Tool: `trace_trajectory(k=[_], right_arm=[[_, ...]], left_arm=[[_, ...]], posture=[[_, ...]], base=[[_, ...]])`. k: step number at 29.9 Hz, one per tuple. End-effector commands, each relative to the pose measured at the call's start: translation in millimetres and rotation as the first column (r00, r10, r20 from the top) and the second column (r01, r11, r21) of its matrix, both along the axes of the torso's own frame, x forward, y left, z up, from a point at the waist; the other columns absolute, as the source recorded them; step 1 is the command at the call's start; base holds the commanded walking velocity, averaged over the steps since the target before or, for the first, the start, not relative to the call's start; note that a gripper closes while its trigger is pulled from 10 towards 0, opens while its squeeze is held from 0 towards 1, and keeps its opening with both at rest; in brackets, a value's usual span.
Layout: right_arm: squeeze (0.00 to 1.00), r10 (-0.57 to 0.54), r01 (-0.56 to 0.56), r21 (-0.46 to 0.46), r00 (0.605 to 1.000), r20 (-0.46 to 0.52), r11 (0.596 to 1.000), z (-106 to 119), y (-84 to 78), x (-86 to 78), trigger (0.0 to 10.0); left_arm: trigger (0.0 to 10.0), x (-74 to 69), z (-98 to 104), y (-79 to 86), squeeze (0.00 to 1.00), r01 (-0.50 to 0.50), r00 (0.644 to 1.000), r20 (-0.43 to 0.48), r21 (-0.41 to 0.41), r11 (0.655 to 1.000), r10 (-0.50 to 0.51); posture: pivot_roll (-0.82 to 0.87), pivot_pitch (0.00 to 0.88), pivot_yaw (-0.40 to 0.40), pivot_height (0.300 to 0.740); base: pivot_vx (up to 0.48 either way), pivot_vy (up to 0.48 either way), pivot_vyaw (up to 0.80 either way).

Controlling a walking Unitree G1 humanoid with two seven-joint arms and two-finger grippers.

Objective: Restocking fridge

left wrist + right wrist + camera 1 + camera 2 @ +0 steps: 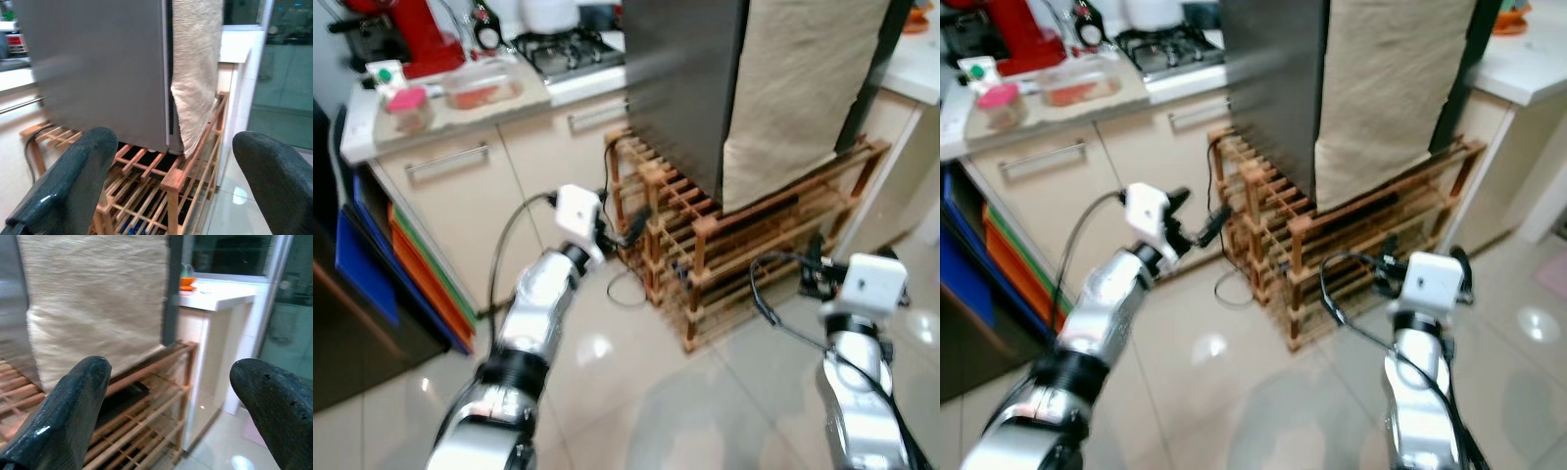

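A grey steel fridge (680,88) stands on a low wooden slat rack (705,264), and a beige cloth (798,88) hangs down over its front. My left gripper (631,223) reaches toward the rack's left corner, just below the fridge's grey side. In the left wrist view its two fingers (73,186) stand wide apart with nothing between them. My right gripper (813,276) is low at the rack's right end, open and empty; its fingers (63,416) frame the cloth (93,298) and the rack's shelves.
The kitchen counter (362,137) to the left carries a red coffee machine (406,34), a gas hob (573,49) and food tubs (484,86). Blue and orange boards (372,255) lean below it. A cable (626,289) lies on the tiled floor. A white counter (215,296) flanks the fridge's right.
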State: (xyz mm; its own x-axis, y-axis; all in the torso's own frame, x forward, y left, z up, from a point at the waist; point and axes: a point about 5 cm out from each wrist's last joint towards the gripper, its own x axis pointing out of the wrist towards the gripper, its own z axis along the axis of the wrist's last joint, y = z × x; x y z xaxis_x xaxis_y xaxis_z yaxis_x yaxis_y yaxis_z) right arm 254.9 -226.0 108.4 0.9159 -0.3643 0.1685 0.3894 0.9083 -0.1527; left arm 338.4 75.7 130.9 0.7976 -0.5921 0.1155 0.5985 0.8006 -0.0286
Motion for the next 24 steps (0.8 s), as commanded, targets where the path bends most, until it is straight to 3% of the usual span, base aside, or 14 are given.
trace_trajectory(k=[1,5,16,24], right_arm=[[0.00,0.051,-0.051,0.015,0.999,0.017,0.999,0.2,13.6,5.1,10.0],[0.00,0.076,-0.077,0.028,0.997,0.012,0.997,-1.2,18.1,6.5,10.0],[0.00,0.097,-0.097,0.044,0.995,0.013,0.994,-4.1,19.9,7.6,10.0],[0.00,0.096,-0.097,0.038,0.995,0.033,0.995,-1.5,20.8,8.6,10.0]], left_arm=[[10.0,2.4,3.6,15.5,0.00,-0.034,0.999,0.028,0.026,0.999,0.033],[10.0,1.1,4.2,13.6,0.00,-0.014,0.999,0.035,0.038,0.999,0.013],[10.0,-3.8,5.4,5.8,0.00,0.064,0.995,0.065,0.086,0.994,-0.070],[10.0,-4.8,8.7,-3.4,0.00,0.083,0.993,0.071,0.102,0.991,-0.090]], posture=[[-0.08,0.000,0.109,0.723],[-0.08,0.000,0.108,0.723],[-0.08,0.000,0.106,0.723],[-0.08,0.000,0.105,0.710]], base=[[0.480,0.000,0.00],[0.480,0.000,0.00],[0.470,0.000,-0.55],[0.000,0.000,-0.06]])
